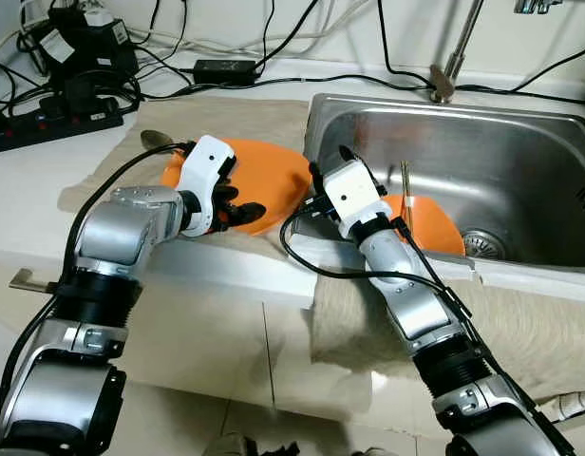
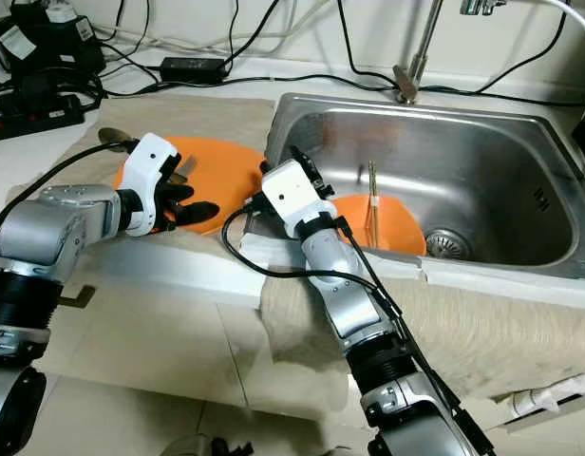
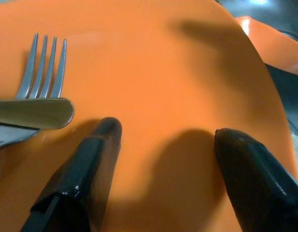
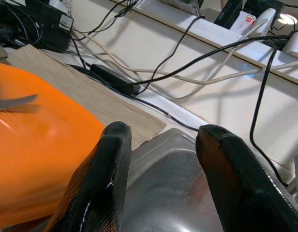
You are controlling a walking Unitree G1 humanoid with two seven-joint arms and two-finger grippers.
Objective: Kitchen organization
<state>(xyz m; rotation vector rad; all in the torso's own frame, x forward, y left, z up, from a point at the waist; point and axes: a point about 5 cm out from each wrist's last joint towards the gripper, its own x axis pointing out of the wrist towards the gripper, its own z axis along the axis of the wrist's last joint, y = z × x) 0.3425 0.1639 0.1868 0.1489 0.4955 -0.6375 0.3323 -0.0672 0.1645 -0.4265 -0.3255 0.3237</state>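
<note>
The sink (image 1: 520,142) held a second orange plate (image 1: 435,223), half hidden behind the right arm, with chopsticks (image 1: 405,190) leaning on it. Beside the sink's left rim, the orange plate (image 1: 273,171) lay on the cloth (image 1: 254,119); the left gripper (image 3: 166,145) hovered open, empty, over it, near a fork (image 3: 45,60) and a spoon handle (image 3: 35,112). The right gripper (image 4: 161,145) stood open, empty, at the sink's rim.

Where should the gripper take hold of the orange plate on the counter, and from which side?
Grip the orange plate at its near rim, coming from the robot's side. The plate lies flat on the cloth, so only its thin edge offers a hold. The left gripper is already open over that edge, and the fork lies farther in, out of the way.
</note>
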